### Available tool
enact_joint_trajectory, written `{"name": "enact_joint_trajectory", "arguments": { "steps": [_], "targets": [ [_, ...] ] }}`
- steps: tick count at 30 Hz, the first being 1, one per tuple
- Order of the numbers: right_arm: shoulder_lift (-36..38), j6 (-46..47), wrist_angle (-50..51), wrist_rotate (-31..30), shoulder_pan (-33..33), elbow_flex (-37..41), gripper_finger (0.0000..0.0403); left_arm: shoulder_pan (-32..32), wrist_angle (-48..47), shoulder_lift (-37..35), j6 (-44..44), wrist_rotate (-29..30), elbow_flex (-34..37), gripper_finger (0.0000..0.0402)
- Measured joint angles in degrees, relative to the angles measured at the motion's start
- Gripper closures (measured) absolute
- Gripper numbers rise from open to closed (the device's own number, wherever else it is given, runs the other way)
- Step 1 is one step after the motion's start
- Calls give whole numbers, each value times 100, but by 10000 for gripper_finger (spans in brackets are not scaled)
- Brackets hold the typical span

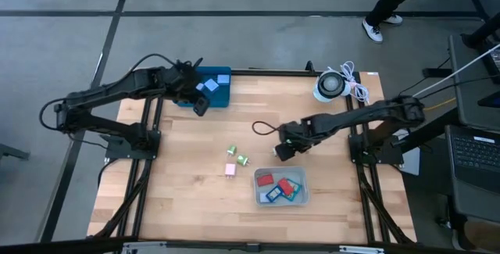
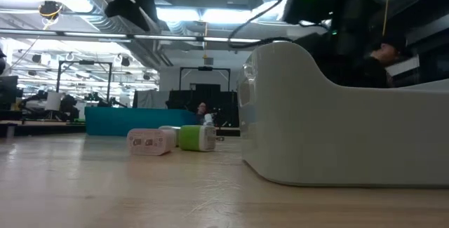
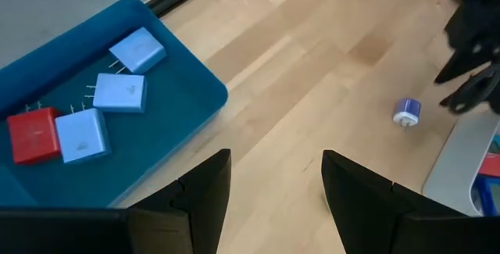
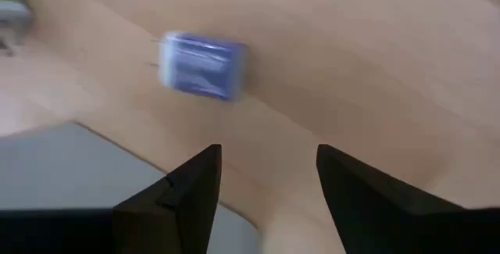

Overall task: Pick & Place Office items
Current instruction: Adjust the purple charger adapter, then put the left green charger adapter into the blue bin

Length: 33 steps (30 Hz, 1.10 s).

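- Chargers, small and blocky: they look light, hard and smooth, with thin metal prongs at one end. My judgement is that the flat sides give the best hold, away from the prongs, and that one could skid or tip if nudged.
- Blue charger (image 4: 201, 66) lies loose on the bare tabletop, just ahead of the right pincer (image 4: 266, 180) and beside the grey bin (image 1: 303, 194). The right pincer's fingers stand apart with nothing between them.
- Red and blue pieces (image 1: 278, 187) lie in the grey bin near the front edge, right of middle.
- Two green chargers (image 1: 237, 155) and a pink one (image 1: 231, 170) lie together near the tabletop's middle.
- Three light blue chargers (image 3: 119, 93) and a red one (image 3: 33, 134) sit in the blue tray (image 3: 183, 90) at the back left.
- Left pincer (image 3: 275, 199) hangs over the tray's edge, part open and empty.
- White coiled cable (image 1: 334, 84) sits at the back right corner, well clear.
- The bin wall close beside the blue charger may crowd a finger.
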State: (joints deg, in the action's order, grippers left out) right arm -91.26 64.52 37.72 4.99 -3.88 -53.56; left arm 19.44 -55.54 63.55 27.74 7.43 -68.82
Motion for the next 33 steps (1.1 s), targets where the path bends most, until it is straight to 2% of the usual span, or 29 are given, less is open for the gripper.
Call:
{"name": "enact_joint_trajectory", "arguments": {
  "steps": [6,13,19,23,28,30,33],
  "targets": [
    [-620,-207,-524,93,90,-481,189,-217,-302,-311,209,335,0,206],
    [-1373,-355,-1318,513,229,-998,189,-344,-701,-799,477,641,0,206],
    [-1911,-691,-1461,358,288,-2190,189,-470,-1053,-1216,776,934,-1,206],
    [-2209,-998,-1415,191,391,-2859,189,-548,-1206,-1394,827,912,0,206],
    [-1950,-1511,-719,-482,455,-3169,190,-840,-1154,-1374,256,247,201,206],
    [-1681,-1716,-141,-820,457,-3171,190,-1046,-1093,-1349,220,37,503,206],
    [-1208,-1986,846,-1380,419,-3175,190,-1425,-869,-1342,449,28,1179,206]
  ]
}}
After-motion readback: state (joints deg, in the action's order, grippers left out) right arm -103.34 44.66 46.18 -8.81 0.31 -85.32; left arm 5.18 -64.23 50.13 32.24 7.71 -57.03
